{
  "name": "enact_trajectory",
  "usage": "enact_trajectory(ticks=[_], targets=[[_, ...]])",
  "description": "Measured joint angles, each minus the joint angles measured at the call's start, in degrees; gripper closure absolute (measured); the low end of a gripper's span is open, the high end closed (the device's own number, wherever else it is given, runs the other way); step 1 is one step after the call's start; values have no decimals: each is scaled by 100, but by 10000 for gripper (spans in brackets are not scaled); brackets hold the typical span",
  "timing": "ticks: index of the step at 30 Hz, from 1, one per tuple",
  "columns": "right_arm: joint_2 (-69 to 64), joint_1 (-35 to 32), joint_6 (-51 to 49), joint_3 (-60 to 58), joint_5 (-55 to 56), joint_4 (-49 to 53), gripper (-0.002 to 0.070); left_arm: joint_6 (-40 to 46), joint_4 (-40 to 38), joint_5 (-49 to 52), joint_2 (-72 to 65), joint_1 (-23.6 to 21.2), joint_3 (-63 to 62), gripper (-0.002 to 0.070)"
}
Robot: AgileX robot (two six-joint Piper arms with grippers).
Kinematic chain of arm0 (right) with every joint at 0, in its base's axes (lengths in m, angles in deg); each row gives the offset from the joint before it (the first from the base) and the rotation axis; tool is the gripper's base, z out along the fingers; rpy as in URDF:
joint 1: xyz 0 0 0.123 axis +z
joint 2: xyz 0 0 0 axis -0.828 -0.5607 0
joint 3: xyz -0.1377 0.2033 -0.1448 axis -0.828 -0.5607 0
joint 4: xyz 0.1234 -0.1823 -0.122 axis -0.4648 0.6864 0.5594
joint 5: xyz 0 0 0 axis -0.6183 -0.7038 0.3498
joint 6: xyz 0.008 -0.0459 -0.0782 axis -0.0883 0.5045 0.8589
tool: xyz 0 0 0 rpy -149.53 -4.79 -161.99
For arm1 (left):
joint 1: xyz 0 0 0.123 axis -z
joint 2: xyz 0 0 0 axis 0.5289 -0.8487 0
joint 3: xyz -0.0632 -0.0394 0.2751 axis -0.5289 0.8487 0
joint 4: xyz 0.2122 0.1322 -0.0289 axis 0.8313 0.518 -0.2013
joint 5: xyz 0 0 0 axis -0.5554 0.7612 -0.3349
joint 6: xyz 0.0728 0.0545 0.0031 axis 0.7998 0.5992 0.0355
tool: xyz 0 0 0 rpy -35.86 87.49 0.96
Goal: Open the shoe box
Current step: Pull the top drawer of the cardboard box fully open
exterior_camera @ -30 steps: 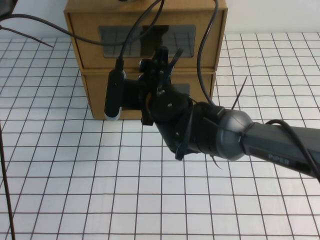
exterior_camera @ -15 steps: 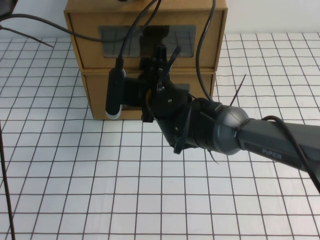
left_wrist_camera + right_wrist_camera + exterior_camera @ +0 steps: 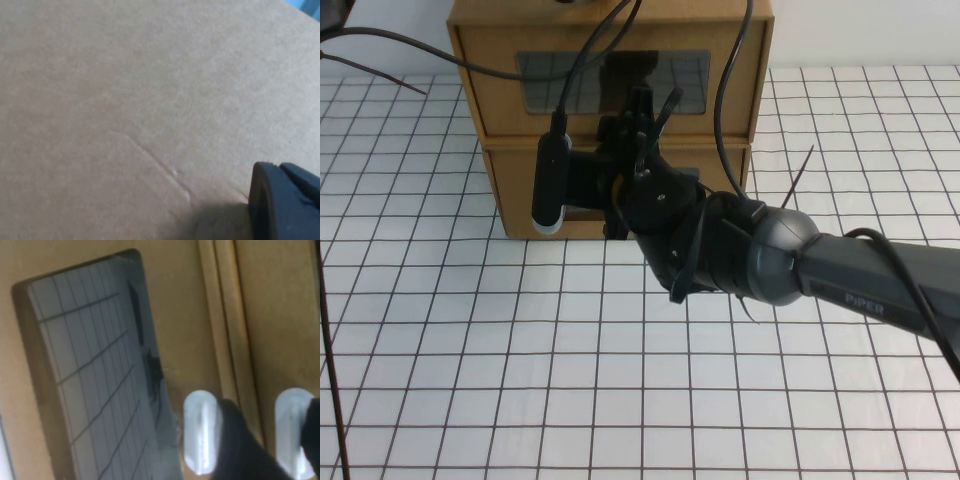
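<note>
Shoe box (image 3: 730, 70) seen at far edge of gridded table (image 3: 470, 350), stacked on second cardboard box (image 3: 520, 190), window (image 3: 95, 370) in front. Right gripper (image 3: 247, 435) held at box front beside window, claw spread apart. Left gripper (image 3: 285, 200) held close over plain cardboard; claw state cannot be told.
</note>
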Motion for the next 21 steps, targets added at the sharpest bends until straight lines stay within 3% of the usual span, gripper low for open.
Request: enact_trajectory(ticks=[14, 21], targets=[[0, -27, 11, 50, -93, 105, 646, -13, 13, 0, 0, 0, -5, 677], [0, -27, 22, 50, -106, 134, 664, -13, 13, 8, 0, 0, -13, 677]])
